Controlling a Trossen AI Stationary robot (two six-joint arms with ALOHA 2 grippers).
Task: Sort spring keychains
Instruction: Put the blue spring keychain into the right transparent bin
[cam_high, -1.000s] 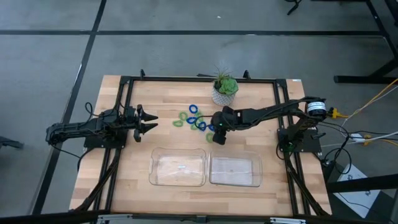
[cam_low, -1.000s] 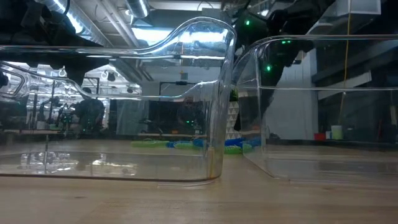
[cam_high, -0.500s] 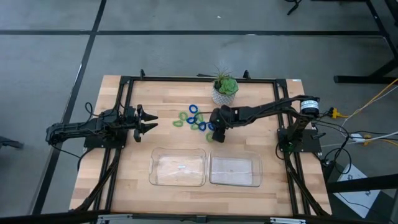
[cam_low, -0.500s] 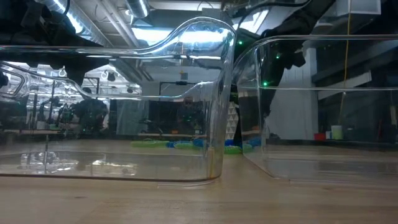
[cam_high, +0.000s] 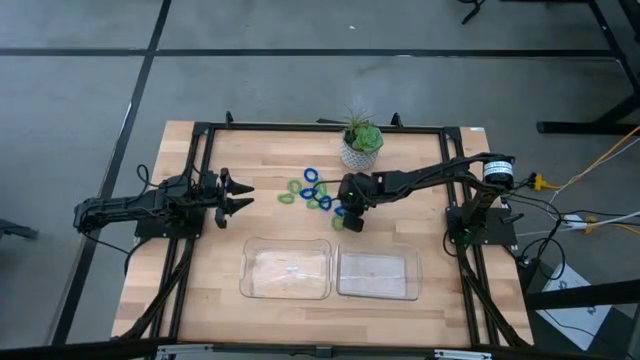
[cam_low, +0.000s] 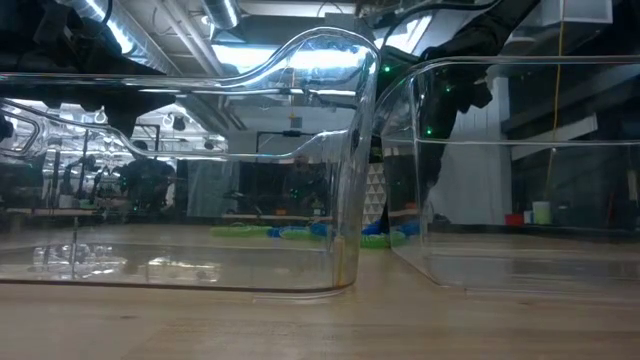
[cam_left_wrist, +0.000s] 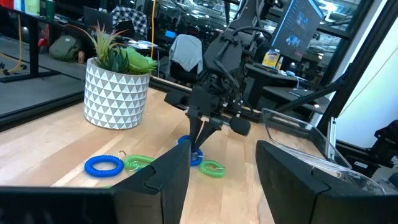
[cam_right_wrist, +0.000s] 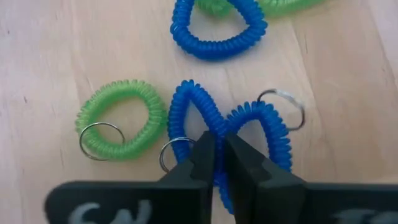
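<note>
Pinched nearly together, the jaws of my right gripper (cam_right_wrist: 219, 163) have a bend of a blue spring keychain (cam_right_wrist: 227, 134) squeezed between the fingertips, right down at the wooden table (cam_high: 200, 260). I judge the grasp made and the lift next. Around it the pile is tight: a green keychain (cam_right_wrist: 121, 118) lies just to one side, its metal ring (cam_right_wrist: 99, 140) close to the blue one's ring (cam_right_wrist: 173, 154), and another blue loop (cam_right_wrist: 217, 28) sits just beyond. So I'd raise slowly and straight up, watching that no neighbouring coil or ring snags and rides along; if one does, I'd set down and re-grip farther out. In the high view the cluster of keychains (cam_high: 312, 192) lies mid-table, just near of the potted plant (cam_high: 361, 143), with two clear trays (cam_high: 330, 270) nearer still; both look empty, so either tray could take blue. My left gripper (cam_high: 240, 194), jaws part open, waits at the table's left edge, well apart.
</note>
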